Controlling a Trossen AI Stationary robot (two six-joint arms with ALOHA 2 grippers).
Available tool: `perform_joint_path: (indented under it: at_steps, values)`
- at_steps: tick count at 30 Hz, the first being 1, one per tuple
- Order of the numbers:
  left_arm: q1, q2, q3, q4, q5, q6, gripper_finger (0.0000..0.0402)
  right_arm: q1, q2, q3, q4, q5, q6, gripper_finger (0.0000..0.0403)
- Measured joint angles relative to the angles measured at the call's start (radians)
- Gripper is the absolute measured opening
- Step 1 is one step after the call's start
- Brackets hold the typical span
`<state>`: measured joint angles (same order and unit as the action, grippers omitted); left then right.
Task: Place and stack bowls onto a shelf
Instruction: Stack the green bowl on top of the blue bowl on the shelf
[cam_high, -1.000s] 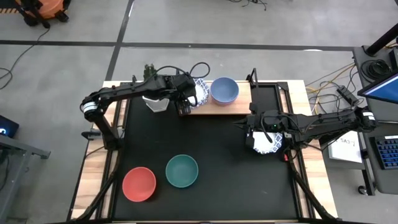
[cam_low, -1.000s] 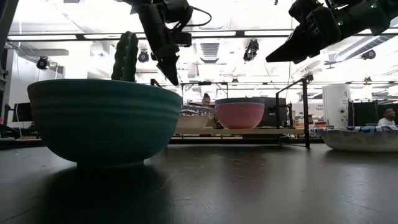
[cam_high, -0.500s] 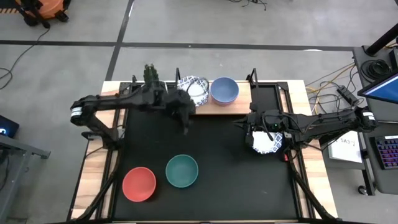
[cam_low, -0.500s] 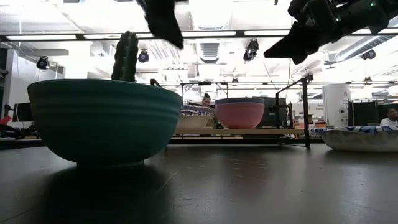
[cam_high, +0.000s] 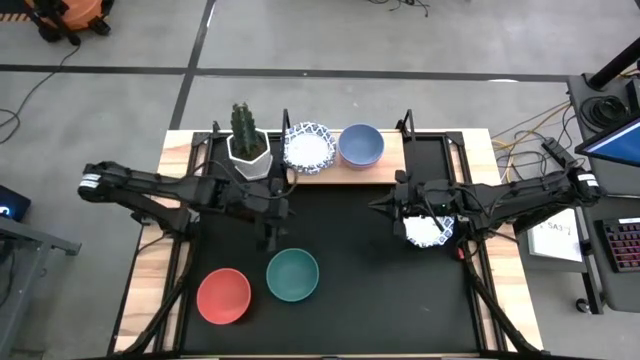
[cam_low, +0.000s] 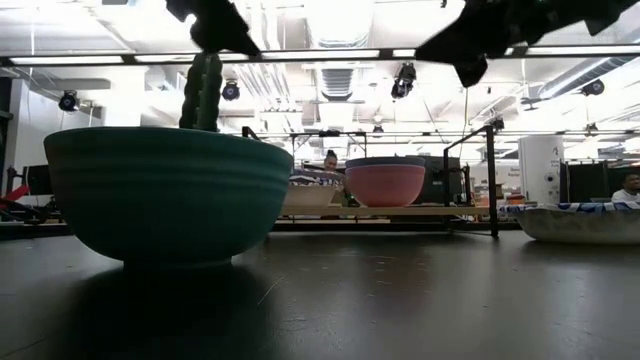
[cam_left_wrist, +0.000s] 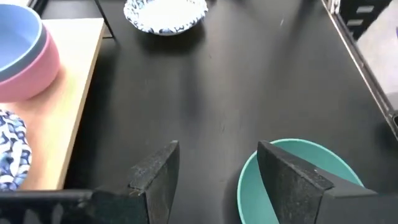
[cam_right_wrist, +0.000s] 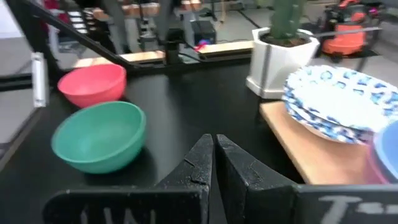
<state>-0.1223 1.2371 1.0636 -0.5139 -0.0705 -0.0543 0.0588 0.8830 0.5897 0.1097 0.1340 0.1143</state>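
Observation:
The wooden shelf (cam_high: 392, 162) stands at the mat's far edge. On it rest a stack of white blue-patterned bowls (cam_high: 308, 147) and a blue bowl nested in a pink one (cam_low: 385, 184). A green bowl (cam_high: 292, 275) and a red bowl (cam_high: 223, 295) stand on the mat near the front. One more patterned bowl (cam_high: 430, 232) stands on the mat under my right arm. My left gripper (cam_left_wrist: 217, 180) is open and empty, high over the mat just beyond the green bowl (cam_left_wrist: 326, 158). My right gripper (cam_right_wrist: 213, 163) is shut and empty, raised left of the lone patterned bowl.
A cactus in a white faceted pot (cam_high: 248, 147) stands left of the shelf. Thin black posts (cam_low: 493, 180) rise at the shelf's corners. The black mat (cam_high: 350, 260) lies bare between the green bowl and the lone patterned bowl. People show in the room behind the table.
My left gripper has drawn back from the shelf's left end, going toward the table's near edge, and now hangs just beyond the green bowl. The patterned stack stays on the shelf. My right gripper has risen a little.

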Motion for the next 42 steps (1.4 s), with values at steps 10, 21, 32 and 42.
perform_joint_path:
  at_steps: [10, 21, 32, 42]
  values:
    - [0.005, -0.125, -0.140, 0.112, -0.211, 0.095, 0.0199, 0.005, 0.110, 0.206, -0.286, -0.238, 0.291, 0.0009]
    - [0.006, -0.116, -0.142, 0.108, -0.268, 0.122, 0.0199, 0.031, 0.258, 0.434, -0.804, -0.269, 0.598, 0.0009]
    - [0.006, -0.062, -0.142, 0.110, -0.269, 0.133, 0.0199, 0.040, 0.319, 0.488, -0.874, -0.326, 0.647, 0.0009]
    - [0.006, -0.049, -0.142, 0.105, -0.271, 0.118, 0.0199, 0.042, 0.318, 0.487, -0.882, -0.327, 0.736, 0.0013]
